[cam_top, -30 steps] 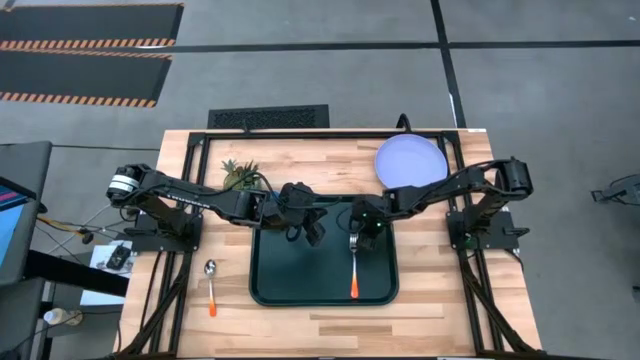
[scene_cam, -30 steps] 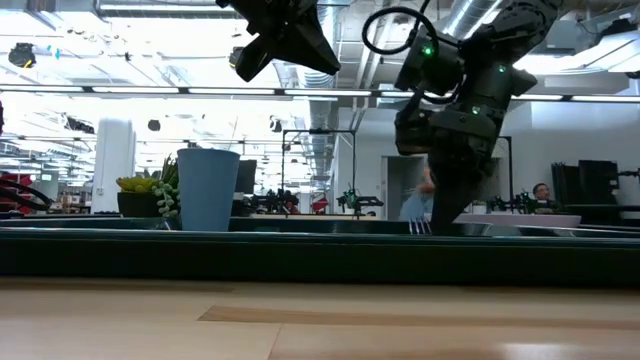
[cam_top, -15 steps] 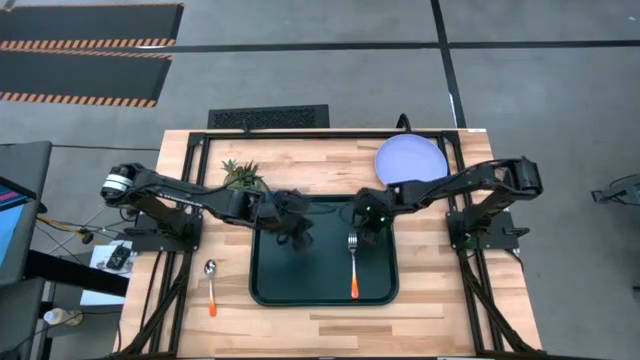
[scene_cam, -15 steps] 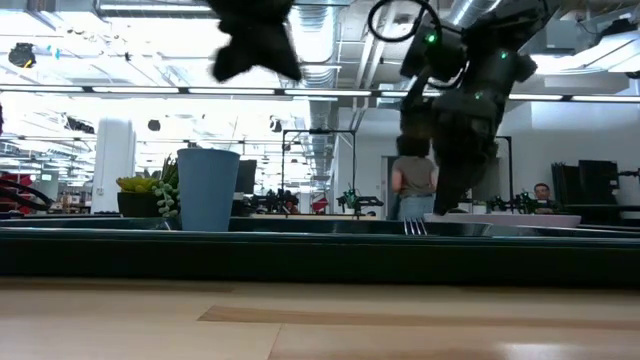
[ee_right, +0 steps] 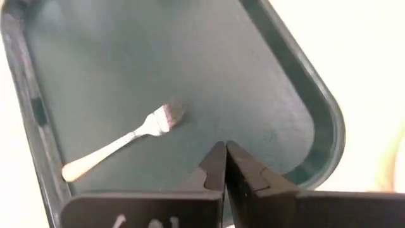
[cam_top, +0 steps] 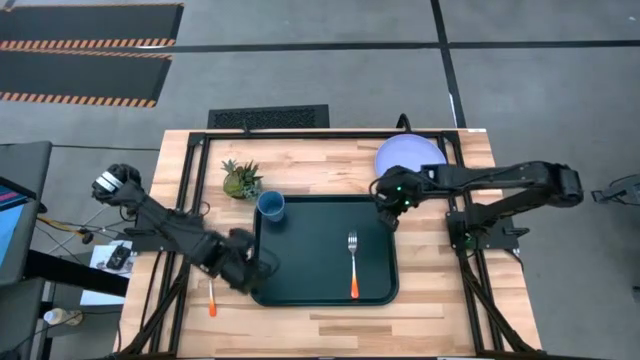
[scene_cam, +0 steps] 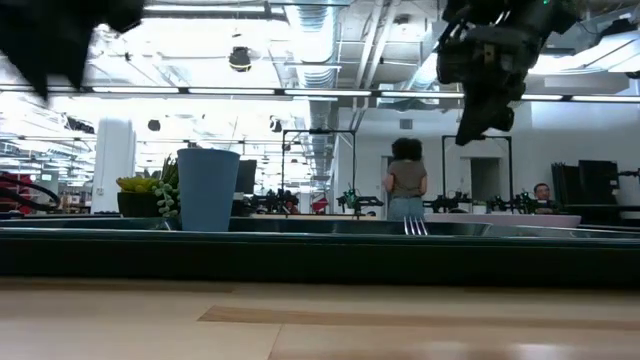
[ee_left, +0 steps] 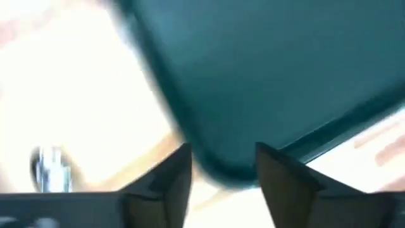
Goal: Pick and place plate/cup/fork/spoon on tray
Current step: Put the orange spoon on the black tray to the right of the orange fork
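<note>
— Hovering over the tray's near-left corner, the left gripper (cam_top: 243, 272) shows its two dark fingers (ee_left: 166, 185) parted and empty, the rounded rim of the tray (ee_left: 209, 166) between them. What lies around it?

— The spoon (cam_top: 211, 290) lies on the bare wood just beside it, off the tray, its bowl end under the arm. The small green potted plant (cam_top: 241, 180) stands well apart, beyond the tray's far-left corner.

— And the right gripper (cam_top: 390, 205)?

— Its fingers (ee_right: 215, 166) are pressed together, holding nothing, above the tray's far-right corner (ee_right: 329, 136), near the plate (cam_top: 411, 159), which sits on the table by the far-right edge.

— Shapes and materials?

— A dark green tray (cam_top: 300, 270) with rounded corners and a raised rim on a pale butcher-block table (cam_top: 330, 325). The blue cup (cam_top: 270, 204) stands upright in its far-left corner; the fork (cam_top: 352, 262), silver tines and orange handle, lies lengthwise right of centre.

— Against a second ago?

— The left arm has swung from the tray's far-left part to the near-left corner, uncovering the cup. The right gripper has pulled back from the fork toward the plate. The fork has not moved.
</note>
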